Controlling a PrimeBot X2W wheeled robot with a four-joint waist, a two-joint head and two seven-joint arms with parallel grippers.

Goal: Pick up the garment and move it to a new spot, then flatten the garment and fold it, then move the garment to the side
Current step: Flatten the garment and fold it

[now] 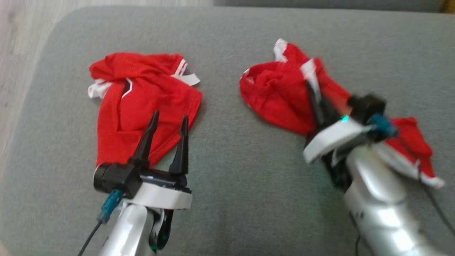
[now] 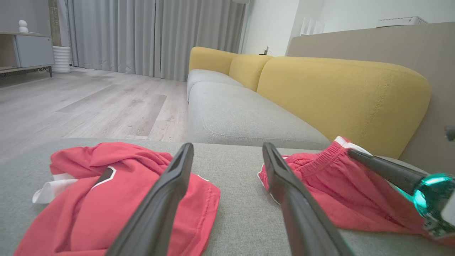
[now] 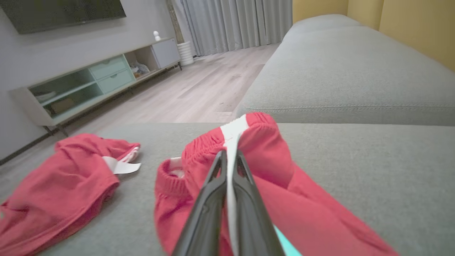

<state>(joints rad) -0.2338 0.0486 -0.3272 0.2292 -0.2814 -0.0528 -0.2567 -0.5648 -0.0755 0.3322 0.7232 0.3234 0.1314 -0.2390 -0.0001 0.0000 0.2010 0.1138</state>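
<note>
Two crumpled red garments with white trim lie on a grey cushion (image 1: 249, 185). The right garment (image 1: 280, 92) is bunched up, and my right gripper (image 1: 312, 94) is shut on it. In the right wrist view the right gripper (image 3: 231, 153) pinches a white stripe of this garment (image 3: 270, 160) near its elastic waistband. The left garment (image 1: 142, 96) lies loose. My left gripper (image 1: 170, 116) hovers open over its near edge with nothing between the fingers. In the left wrist view the left gripper (image 2: 228, 146) points between the left garment (image 2: 99, 199) and the right garment (image 2: 330, 185).
Beyond the cushion a grey sofa seat (image 2: 241, 117) with a yellow backrest (image 2: 341, 92) runs away. Wood floor (image 2: 89, 103) lies to the left, with a low TV cabinet (image 3: 96, 81) against the wall. Bare cushion shows between the garments and along the near edge.
</note>
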